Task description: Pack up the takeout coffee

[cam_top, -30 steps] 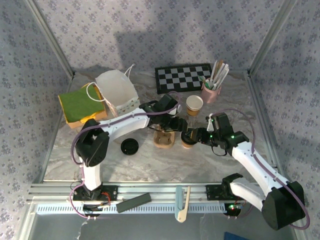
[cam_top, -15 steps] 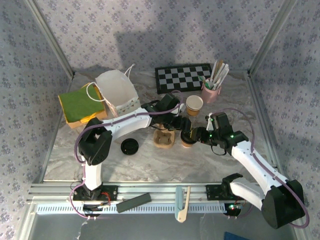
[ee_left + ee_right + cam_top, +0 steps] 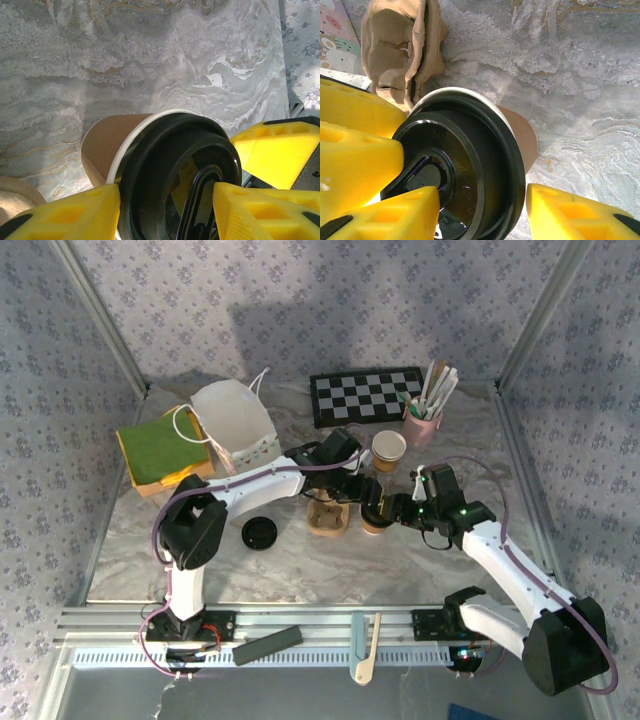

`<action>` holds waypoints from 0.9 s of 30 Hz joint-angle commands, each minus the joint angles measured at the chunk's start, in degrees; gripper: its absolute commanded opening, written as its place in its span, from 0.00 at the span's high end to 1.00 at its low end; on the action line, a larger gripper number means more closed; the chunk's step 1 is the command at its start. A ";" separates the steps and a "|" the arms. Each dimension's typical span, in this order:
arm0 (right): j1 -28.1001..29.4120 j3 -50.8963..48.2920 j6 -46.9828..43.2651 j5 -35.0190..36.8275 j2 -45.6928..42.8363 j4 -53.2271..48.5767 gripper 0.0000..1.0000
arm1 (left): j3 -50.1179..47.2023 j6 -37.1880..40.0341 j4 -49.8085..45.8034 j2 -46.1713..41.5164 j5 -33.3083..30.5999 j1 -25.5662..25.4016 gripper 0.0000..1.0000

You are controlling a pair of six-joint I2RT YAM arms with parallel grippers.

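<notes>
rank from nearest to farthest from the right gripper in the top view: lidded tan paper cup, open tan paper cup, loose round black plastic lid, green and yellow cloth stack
From the right gripper:
1. lidded tan paper cup, between its fingers.
2. open tan paper cup, behind it.
3. loose round black plastic lid, to the left.
4. green and yellow cloth stack, far left.
</notes>
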 commanded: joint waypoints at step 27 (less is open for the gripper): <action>0.95 1.16 0.85 -0.10 0.83 1.06 0.50 | -1.19 2.07 -2.33 1.34 -1.53 -1.16 0.56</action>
